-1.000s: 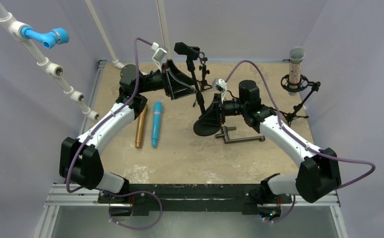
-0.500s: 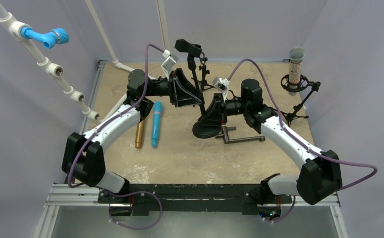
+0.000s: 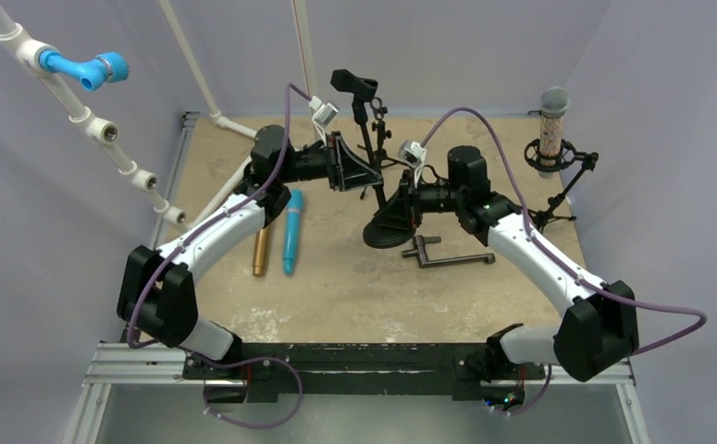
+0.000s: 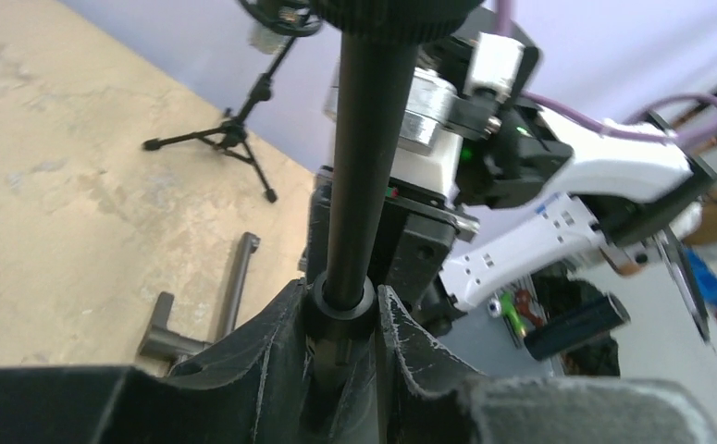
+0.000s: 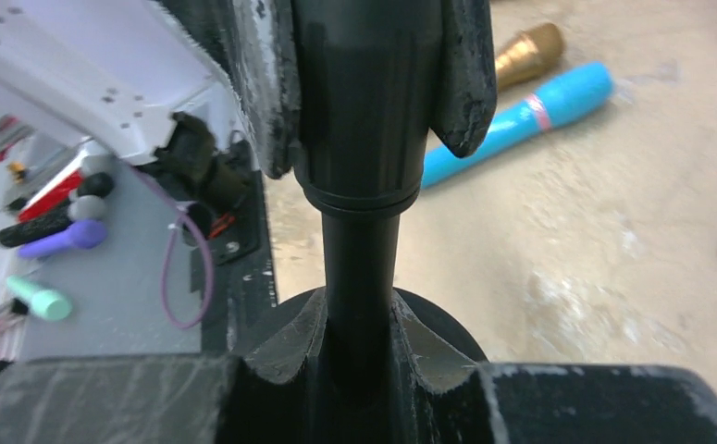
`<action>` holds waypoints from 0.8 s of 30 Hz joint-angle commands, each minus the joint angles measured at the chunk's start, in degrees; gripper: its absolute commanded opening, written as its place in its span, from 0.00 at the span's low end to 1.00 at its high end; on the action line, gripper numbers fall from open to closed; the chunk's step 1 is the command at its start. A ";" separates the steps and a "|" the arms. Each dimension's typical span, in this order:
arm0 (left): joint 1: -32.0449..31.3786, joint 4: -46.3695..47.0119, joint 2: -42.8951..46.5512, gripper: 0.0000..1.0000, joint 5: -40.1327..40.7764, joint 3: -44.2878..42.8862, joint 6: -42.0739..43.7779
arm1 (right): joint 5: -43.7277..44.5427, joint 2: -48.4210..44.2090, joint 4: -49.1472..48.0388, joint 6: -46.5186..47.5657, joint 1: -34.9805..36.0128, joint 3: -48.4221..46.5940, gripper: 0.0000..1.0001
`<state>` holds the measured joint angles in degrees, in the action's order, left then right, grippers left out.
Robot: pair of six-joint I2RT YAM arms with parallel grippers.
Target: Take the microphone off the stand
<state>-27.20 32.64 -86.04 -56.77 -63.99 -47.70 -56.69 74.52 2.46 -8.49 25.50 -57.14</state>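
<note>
A black microphone stand (image 3: 366, 139) with a round base (image 3: 384, 239) and an empty clip (image 3: 354, 86) is held in the air over mid-table. My left gripper (image 3: 370, 176) is shut on its pole at a collar (image 4: 340, 310). My right gripper (image 3: 379, 215) is shut on the same pole lower down (image 5: 359, 277), just above the base. A grey-headed microphone (image 3: 552, 120) sits upright in a shock mount on a small tripod stand (image 3: 558, 199) at the back right, away from both grippers.
A blue microphone (image 3: 292, 231) and a gold one (image 3: 263, 237) lie side by side left of centre; both show in the right wrist view (image 5: 521, 116). A dark metal T-bar (image 3: 447, 257) lies right of the base. White pipework (image 3: 86, 111) crosses the left wall.
My left gripper has moved right to the stand pole and closed on it. The stand's clip has shifted slightly up and right. My right gripper has kept its hold on the pole.
</note>
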 commanded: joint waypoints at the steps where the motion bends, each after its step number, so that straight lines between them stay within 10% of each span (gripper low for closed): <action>1: -1.00 -20.63 3.46 0.00 14.10 -6.57 3.59 | 12.26 -0.75 5.83 7.57 0.17 -6.23 0.00; 6: -1.07 -41.32 1.50 0.20 24.37 -16.05 2.69 | 20.17 -0.33 8.28 8.22 0.16 -8.50 0.00; 13: -1.37 -38.47 2.47 0.67 19.68 -17.27 8.04 | 20.26 -1.14 8.07 8.20 0.17 -7.28 0.00; 24: -0.48 -28.23 5.28 0.78 -1.95 -11.09 29.96 | -2.98 -3.39 -1.19 1.42 -1.32 -3.11 0.00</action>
<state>-28.51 -0.45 -83.07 -49.21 -76.20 -28.58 -46.24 74.35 10.98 -2.72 24.58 -60.60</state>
